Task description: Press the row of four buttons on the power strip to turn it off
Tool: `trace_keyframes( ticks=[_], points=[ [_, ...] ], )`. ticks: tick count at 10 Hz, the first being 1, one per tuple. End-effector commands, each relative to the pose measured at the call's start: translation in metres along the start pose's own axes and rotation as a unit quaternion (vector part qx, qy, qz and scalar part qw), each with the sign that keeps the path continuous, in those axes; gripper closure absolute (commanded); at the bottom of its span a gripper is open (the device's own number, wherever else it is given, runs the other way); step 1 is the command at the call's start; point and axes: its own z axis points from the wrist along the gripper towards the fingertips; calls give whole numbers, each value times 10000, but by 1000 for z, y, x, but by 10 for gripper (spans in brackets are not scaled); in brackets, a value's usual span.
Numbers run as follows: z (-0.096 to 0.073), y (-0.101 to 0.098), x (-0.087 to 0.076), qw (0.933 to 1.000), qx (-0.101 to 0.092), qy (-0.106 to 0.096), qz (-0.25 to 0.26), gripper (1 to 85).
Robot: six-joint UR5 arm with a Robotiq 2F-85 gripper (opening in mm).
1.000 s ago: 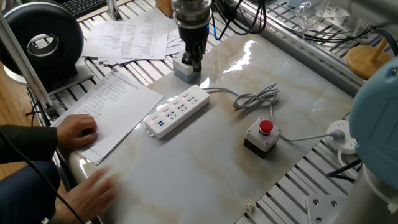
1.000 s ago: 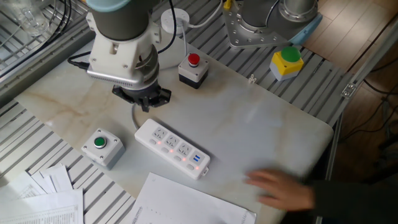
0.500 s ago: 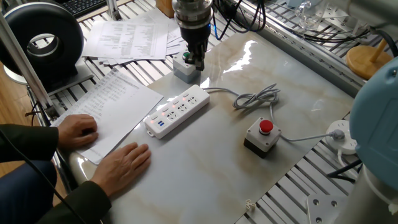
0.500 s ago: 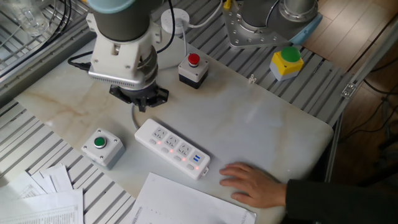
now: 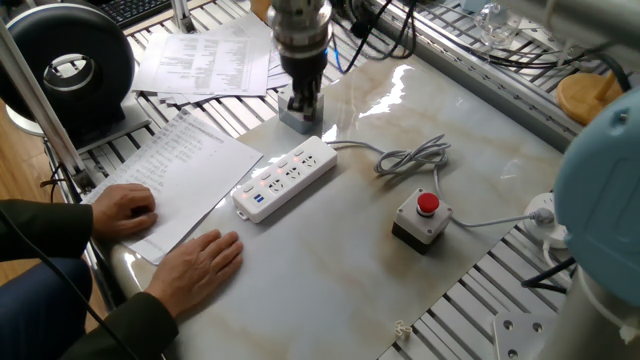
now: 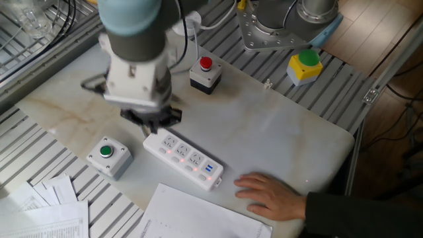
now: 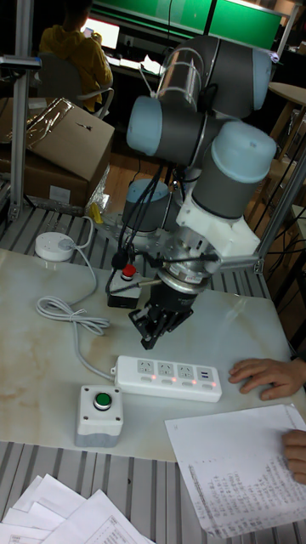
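Observation:
The power strip [image 5: 285, 178] [image 6: 184, 157] [image 7: 168, 375] lies flat mid-table, a long white bar with blue USB ports at the end nearest the person and its cord leaving the other end. The four buttons [image 7: 165, 370] [image 6: 180, 157] [image 5: 268, 173] run along one long edge and glow reddish. My gripper [image 7: 151, 333] [image 6: 153, 123] [image 5: 304, 102] points down just above the cord end of the strip, apart from it. The fingertips are closed together.
A green button on its grey box [image 6: 108, 156] [image 7: 100, 413] sits beside the strip's cord end. The red mushroom button box [image 5: 422, 218] [image 6: 203, 73] stands farther off. A person's hand [image 6: 271, 196] [image 7: 267, 375] rests near the USB end, with papers [image 5: 175, 170] alongside.
My gripper has barely moved and is still over the strip's cord end. The person's hand slid onto the table near the USB end and now rests still.

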Motion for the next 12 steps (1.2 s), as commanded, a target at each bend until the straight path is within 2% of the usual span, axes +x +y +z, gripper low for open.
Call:
trace_keyframes(
  ticks=[1, 2, 3, 7, 12],
  points=[
    [49, 13, -13, 10000, -52, -28, 21, 847],
    [60, 14, -13, 10000, -4, -33, 29, 847],
    [64, 15, -11, 10000, -10, -9, 6, 847],
    [71, 13, -10, 9999, 12, 98, -130, 847],
    [77, 17, -14, 9998, 22, 97, -169, 847]
  ],
)
